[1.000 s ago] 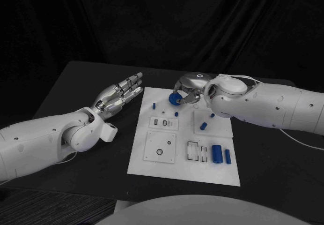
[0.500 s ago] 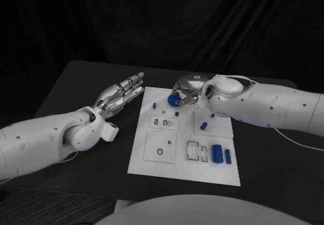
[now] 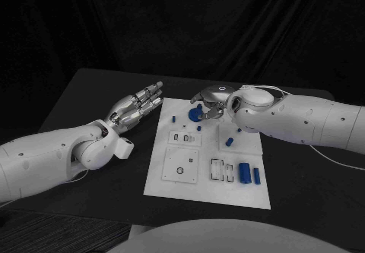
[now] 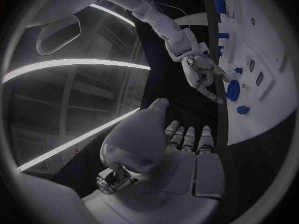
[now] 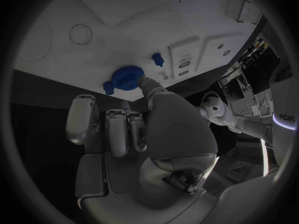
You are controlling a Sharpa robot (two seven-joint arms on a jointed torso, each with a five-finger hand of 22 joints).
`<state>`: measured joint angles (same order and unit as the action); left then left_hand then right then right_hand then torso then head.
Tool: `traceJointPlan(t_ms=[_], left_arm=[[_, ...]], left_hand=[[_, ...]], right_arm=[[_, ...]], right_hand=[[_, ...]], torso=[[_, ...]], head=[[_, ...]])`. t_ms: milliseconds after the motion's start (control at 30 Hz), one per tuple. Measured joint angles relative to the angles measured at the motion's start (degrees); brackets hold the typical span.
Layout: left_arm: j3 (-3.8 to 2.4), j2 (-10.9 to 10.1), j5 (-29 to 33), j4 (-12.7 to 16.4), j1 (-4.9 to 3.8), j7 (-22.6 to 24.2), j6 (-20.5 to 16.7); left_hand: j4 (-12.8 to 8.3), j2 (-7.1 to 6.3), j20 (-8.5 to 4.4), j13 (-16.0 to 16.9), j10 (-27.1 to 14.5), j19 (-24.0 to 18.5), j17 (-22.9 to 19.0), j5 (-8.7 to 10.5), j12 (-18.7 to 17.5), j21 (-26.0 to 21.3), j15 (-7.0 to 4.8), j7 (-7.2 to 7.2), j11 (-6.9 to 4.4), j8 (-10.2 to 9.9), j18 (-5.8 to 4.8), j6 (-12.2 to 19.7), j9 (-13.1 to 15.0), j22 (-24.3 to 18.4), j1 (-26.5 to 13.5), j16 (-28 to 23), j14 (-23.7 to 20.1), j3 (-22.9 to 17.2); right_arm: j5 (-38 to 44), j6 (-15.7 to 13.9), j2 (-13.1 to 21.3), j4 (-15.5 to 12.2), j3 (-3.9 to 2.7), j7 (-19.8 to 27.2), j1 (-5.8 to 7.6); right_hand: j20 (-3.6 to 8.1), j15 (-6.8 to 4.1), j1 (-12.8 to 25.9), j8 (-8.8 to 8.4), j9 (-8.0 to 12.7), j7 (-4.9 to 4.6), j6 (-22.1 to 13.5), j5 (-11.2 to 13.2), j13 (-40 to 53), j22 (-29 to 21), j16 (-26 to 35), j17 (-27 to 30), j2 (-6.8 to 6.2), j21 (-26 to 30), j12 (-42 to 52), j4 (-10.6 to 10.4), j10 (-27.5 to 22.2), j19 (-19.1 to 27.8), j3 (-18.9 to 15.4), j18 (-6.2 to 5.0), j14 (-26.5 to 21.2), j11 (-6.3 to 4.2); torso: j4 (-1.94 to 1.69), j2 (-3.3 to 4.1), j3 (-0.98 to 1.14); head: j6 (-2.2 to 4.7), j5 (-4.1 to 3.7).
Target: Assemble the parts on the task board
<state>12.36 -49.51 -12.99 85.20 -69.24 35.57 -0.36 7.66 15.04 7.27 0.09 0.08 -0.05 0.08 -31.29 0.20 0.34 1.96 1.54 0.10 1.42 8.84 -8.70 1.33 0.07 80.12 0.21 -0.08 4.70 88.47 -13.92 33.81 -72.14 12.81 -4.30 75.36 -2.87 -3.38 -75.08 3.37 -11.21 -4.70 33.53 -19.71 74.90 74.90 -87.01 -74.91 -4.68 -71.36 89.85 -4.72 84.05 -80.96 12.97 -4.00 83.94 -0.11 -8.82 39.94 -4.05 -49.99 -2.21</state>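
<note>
Evidently to leave it in place, the right hand (image 3: 210,103) is letting go of a blue gear (image 3: 196,113) at the task board's (image 3: 205,182) far edge, while the left hand (image 3: 137,105) hovers flat, holding nothing, beside it.

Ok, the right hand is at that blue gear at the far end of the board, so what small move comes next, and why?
Probably open the right hand further and draw it away from the blue gear, gently. The right hand has a fingertip on it, and the gear appears to sit low on the task board, beside a small blue peg. Whether it is fully seated cannot be told. The left hand hovers off the board, holding nothing.
</note>
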Motion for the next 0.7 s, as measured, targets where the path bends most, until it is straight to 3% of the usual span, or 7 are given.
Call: traceJointPlan(t_ms=[200,300,500,700], left_arm=[[0.00,-0.1,0.0,0.0,0.00,0.0,0.0],[0.00,-0.4,0.0,0.1,0.00,-0.1,0.0],[0.00,-0.7,0.0,0.2,0.00,-0.1,0.0],[0.01,-0.8,0.0,0.2,0.00,-0.1,0.0]], left_hand=[[0.0,0.00,0.00,0.0,0.0,0.0,0.0,0.00,0.0,0.0,0.00,0.00,0.00,0.0,0.00,0.0,0.0,0.0,0.0,0.0,0.0,0.0],[0.0,0.00,0.00,0.0,0.0,0.0,0.0,0.00,0.0,0.0,0.00,0.00,0.00,0.0,0.00,0.0,0.0,0.0,0.0,0.0,0.0,0.0],[0.0,0.00,0.21,0.0,-0.2,0.2,0.0,0.00,0.0,0.0,0.21,0.21,0.21,0.0,-0.01,-0.2,0.0,0.0,0.0,0.0,0.2,0.0],[0.0,0.00,0.35,0.0,-0.2,0.1,0.0,0.00,0.0,0.0,0.21,0.32,0.21,0.0,0.00,-0.1,0.0,0.0,0.0,0.0,0.2,0.0]], right_arm=[[0.0,-1.0,1.5,-1.0,-0.01,0.1,-0.01],[0.0,-2.3,3.1,-2.6,-0.04,0.3,0.18],[0.0,-5.5,9.3,-8.5,-0.18,0.6,2.71],[0.0,-6.4,17.3,-13.7,-0.15,0.2,4.51]], right_hand=[[0.00,-0.21,0.0,0.08,0.0,0.17,2.7,1.4,0.0,0.0,0.0,0.0,0.00,0.0,0.0,-0.2,-0.1,0.0,-0.8,0.00,0.2,-0.05],[0.18,-0.41,0.0,1.13,-0.7,0.10,7.2,1.4,0.0,0.0,0.0,0.0,0.00,0.0,0.0,-0.3,-0.2,-0.2,-1.0,-0.01,0.0,-0.21],[0.31,-0.41,0.5,2.62,-1.1,-0.09,12.3,2.1,0.0,0.0,-0.2,0.0,0.47,0.0,0.0,-1.2,-0.2,-0.3,-1.8,0.00,0.0,-0.21],[0.52,-0.41,1.2,2.60,-1.1,-0.01,13.1,5.4,0.0,0.0,0.3,0.0,1.23,0.1,0.0,-2.3,-0.2,-0.5,-2.9,-0.01,0.0,-0.20]], torso=[[-0.02,-0.04,0.01],[0.03,-0.08,0.00],[0.21,-0.14,-0.08],[0.44,-0.32,-0.28]], head=[[0.01,0.15],[0.01,0.17],[0.01,0.01],[0.01,-0.21]])
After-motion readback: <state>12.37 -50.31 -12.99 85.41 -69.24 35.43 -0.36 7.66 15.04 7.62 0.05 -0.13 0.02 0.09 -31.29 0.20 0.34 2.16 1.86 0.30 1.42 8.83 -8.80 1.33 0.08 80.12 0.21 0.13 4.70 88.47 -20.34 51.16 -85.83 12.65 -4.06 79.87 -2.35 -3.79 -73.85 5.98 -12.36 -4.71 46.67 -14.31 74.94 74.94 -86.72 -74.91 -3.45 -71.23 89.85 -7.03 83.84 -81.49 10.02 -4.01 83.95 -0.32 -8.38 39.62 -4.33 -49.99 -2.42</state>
